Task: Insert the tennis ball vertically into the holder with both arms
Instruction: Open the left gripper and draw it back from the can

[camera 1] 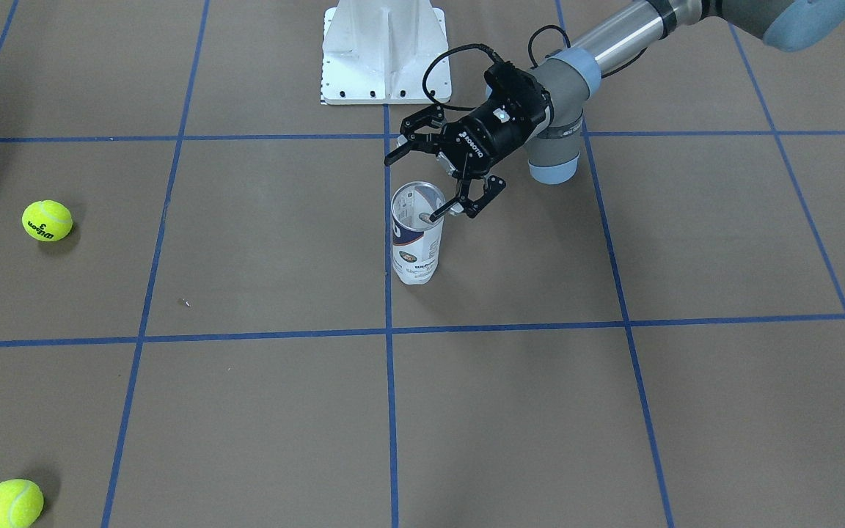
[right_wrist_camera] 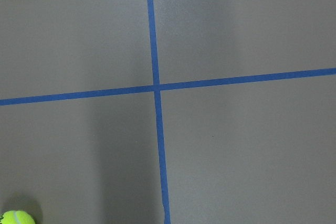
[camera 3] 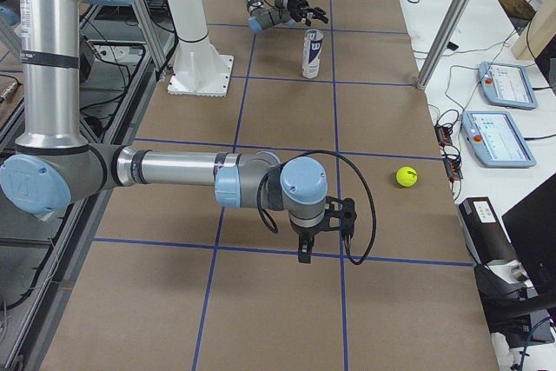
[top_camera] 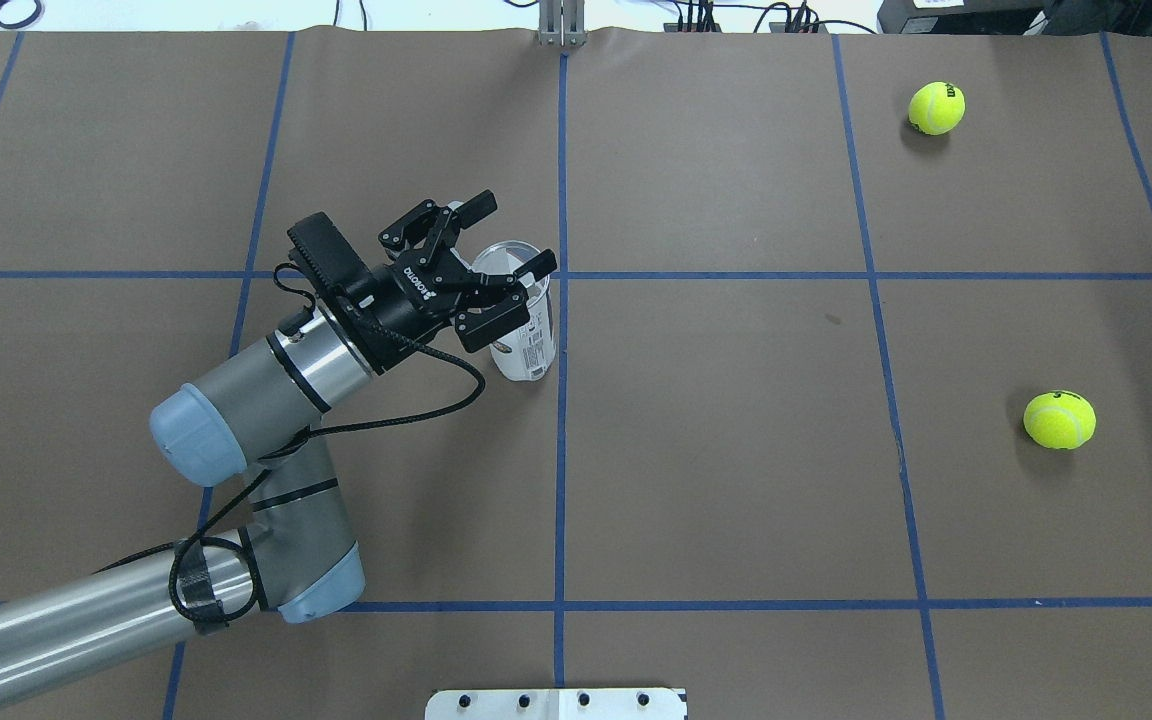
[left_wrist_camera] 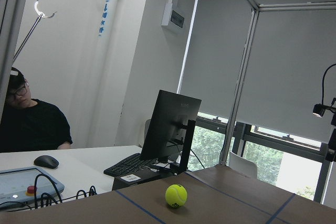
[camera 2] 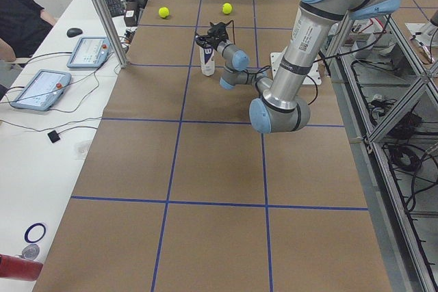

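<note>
gripper r (camera 3: 326,245): side cam only

Front-facing cam is sitting across the worktop (camera 1: 613,411), looking steeply down toward the robot base (camera 1: 386,59). It is framing the left arm's fingers (camera 1: 400,152) fairly near, with the holder (camera 1: 416,242) just below them. Overhead cam is looking forward and down from behind, sharing those fingers and holder. Side cams are looking along the worktop from each end, far from the fingers. Left wrist cam is pointing roughly level at a tennis ball (left_wrist_camera: 176,195). Right wrist cam is facing straight down, close on a tape cross (right_wrist_camera: 156,87).
</note>
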Available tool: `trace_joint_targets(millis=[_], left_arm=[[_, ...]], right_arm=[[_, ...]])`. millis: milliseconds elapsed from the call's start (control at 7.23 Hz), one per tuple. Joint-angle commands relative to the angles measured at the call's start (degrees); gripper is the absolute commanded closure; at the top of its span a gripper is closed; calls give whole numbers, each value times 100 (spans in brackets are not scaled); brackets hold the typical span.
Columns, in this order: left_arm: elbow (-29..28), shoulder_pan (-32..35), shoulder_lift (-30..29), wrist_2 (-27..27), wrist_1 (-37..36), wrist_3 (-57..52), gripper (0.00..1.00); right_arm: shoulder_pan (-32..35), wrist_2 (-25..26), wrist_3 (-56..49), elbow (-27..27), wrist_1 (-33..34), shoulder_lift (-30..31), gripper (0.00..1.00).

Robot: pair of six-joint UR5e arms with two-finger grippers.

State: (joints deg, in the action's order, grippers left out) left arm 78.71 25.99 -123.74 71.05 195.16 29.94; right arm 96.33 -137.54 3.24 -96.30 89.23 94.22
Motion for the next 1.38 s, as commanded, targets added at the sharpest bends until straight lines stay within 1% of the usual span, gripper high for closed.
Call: trace_joint_targets(millis=[0, 138, 276, 415, 691, 968, 1106, 1244], left_arm=[[483, 282, 25, 362, -571, 3, 1], [1174, 475, 408, 783, -1228, 3, 1], [1799, 651, 1047, 1144, -1722, 3, 1], [1936, 731, 1428, 1487, -1762, 3, 1], [1946, 784, 1843, 1910, -1884, 3, 1], [1981, 1152, 1985, 2909, -2577, 3, 1], [1972, 1163, 1994, 2984, -2754, 3, 1], [1955, 1154, 1994, 2984, -2764, 12, 1]], right_arm=[[0, -1, 1, -3, -2, 0, 1], [0, -1, 1, -12, -2, 0, 1], [0, -1, 1, -29, 6, 0, 1], [0, -1, 1, -47, 15, -17, 1], [0, -1, 1, -47, 24, -61, 1], [-87, -1, -8, -90, 50, -79, 1], [-253, 16, 123, -82, 24, -88, 1], [-394, 51, 385, -91, 7, -175, 1]])
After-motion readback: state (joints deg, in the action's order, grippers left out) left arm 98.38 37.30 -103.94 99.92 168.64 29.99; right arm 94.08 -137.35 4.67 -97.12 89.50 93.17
